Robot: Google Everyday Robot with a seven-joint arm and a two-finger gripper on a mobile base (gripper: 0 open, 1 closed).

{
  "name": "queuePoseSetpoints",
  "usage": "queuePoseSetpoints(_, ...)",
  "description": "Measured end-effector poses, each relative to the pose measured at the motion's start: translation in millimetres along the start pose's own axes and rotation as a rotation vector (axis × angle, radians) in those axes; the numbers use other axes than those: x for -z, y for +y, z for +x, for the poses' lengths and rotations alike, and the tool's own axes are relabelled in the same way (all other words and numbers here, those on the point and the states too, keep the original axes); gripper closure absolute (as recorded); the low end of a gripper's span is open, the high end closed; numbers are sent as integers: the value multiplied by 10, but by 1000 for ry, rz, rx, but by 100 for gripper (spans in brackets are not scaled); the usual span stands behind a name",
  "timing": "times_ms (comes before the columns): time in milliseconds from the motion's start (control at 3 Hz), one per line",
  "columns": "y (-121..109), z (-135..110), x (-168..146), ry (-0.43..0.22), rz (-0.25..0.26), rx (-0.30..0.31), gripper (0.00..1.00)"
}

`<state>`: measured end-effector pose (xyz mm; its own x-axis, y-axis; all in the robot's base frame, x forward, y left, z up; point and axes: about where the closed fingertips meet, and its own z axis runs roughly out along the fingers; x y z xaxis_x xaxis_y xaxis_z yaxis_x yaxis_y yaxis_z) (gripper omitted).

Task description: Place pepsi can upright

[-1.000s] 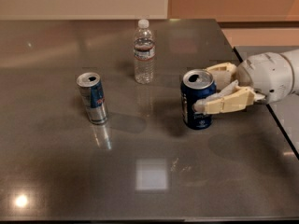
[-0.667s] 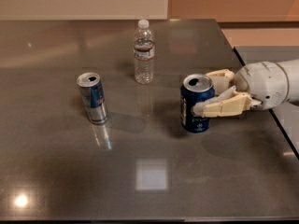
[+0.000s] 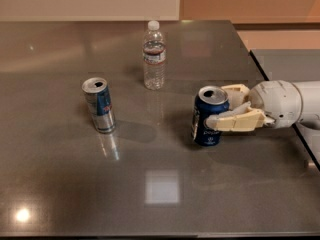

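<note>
Slightly nearer, pepsi can (image 3: 208, 119) and gripper (image 3: 219, 105) — fingers tight around the upright can.

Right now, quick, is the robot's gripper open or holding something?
Gripper: closed on the upright pepsi can, at the right side of the table.

Likely an office or lab: a glossy grey table (image 3: 150, 204) mirrors ceiling lights, with a plain beige wall (image 3: 90, 1) far behind the gripper (image 3: 216, 106), which clasps the pepsi can (image 3: 205, 136) near the table's right edge.
</note>
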<state>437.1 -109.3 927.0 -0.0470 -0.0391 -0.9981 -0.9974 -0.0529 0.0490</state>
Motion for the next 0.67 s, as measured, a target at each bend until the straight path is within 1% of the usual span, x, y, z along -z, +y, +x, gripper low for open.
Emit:
queuePoseSetpoints(333, -32, 91, 7, -29, 9, -4, 100)
queuePoseSetpoints(667, -53, 174, 15, -39, 19, -8, 84)
